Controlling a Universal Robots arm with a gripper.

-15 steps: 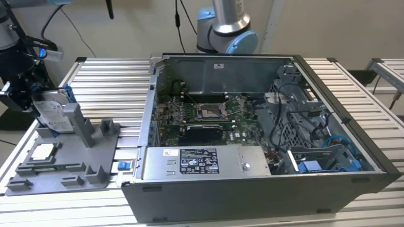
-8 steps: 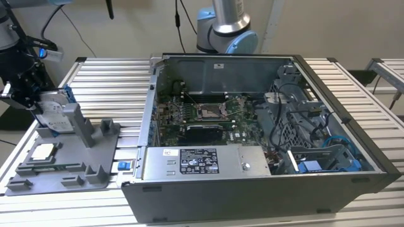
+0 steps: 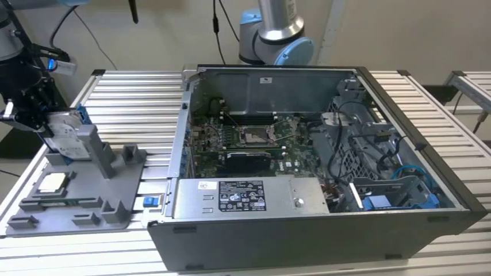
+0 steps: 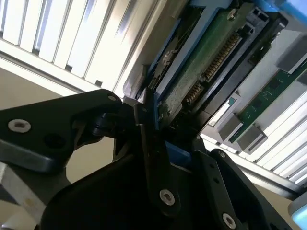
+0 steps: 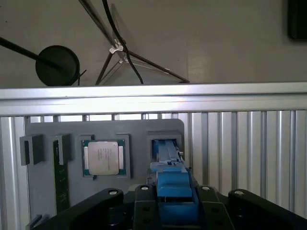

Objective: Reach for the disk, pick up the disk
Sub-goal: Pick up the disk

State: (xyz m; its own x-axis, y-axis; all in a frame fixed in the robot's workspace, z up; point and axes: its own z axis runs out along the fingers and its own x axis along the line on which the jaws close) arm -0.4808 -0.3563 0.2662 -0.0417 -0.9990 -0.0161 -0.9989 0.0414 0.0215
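The hand (image 5: 171,200) pinches the blue-framed edge of the disk (image 3: 68,135), which stands upright in the grey holder (image 3: 115,190) on the tabletop (image 3: 130,92); gripped so near one edge, it could tilt and jam in its slot, or slip free

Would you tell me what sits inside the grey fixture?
The disk, held by the gripper, stands in one slot; a chip lies in another. Its bottom is covered.
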